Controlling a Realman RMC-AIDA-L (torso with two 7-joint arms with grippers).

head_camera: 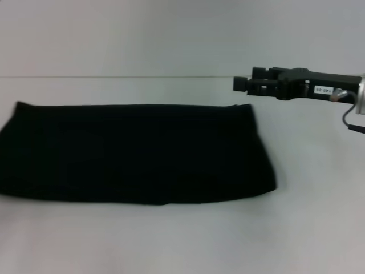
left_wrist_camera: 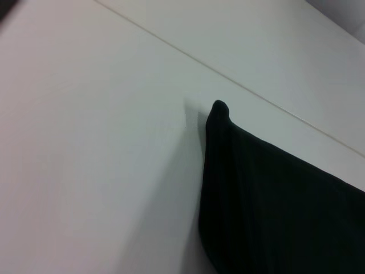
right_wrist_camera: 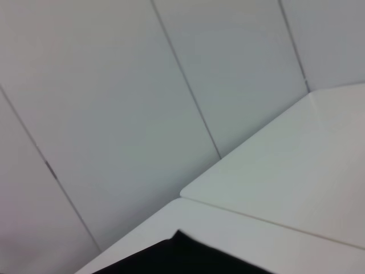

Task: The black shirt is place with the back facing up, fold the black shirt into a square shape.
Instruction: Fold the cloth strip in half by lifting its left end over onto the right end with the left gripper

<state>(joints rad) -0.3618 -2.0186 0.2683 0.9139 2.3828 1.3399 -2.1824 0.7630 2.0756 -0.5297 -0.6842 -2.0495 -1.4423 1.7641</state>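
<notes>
1. Head view: the black shirt (head_camera: 134, 153) lies flat on the white table (head_camera: 308, 228) as a wide, low band, its far edge straight, its near edge bowing slightly, nothing resting on it.
2. Same view: the right gripper (head_camera: 238, 83) reaches in from the right side, hanging in the air above and just beyond the shirt's far right corner, apart from the fabric. Whether its fingers are parted or together, I cannot tell from here. A grey cable (head_camera: 349, 119) loops under the wrist, well off the shirt's right edge.
3. Same view: the left gripper does not show anywhere around the shirt.
4. Left wrist view: one pointed corner of the shirt (left_wrist_camera: 274, 200) pokes up against the pale table, with a thin seam line (left_wrist_camera: 228, 77) running past just beyond that corner. No fingers show here, so the left gripper's state is unknown.
5. Right wrist view: only a dark sliver of the shirt (right_wrist_camera: 171, 257) sits at the picture's edge, with the table's rounded corner (right_wrist_camera: 185, 191) beyond the shirt and panelled wall (right_wrist_camera: 114, 103) behind.
</notes>
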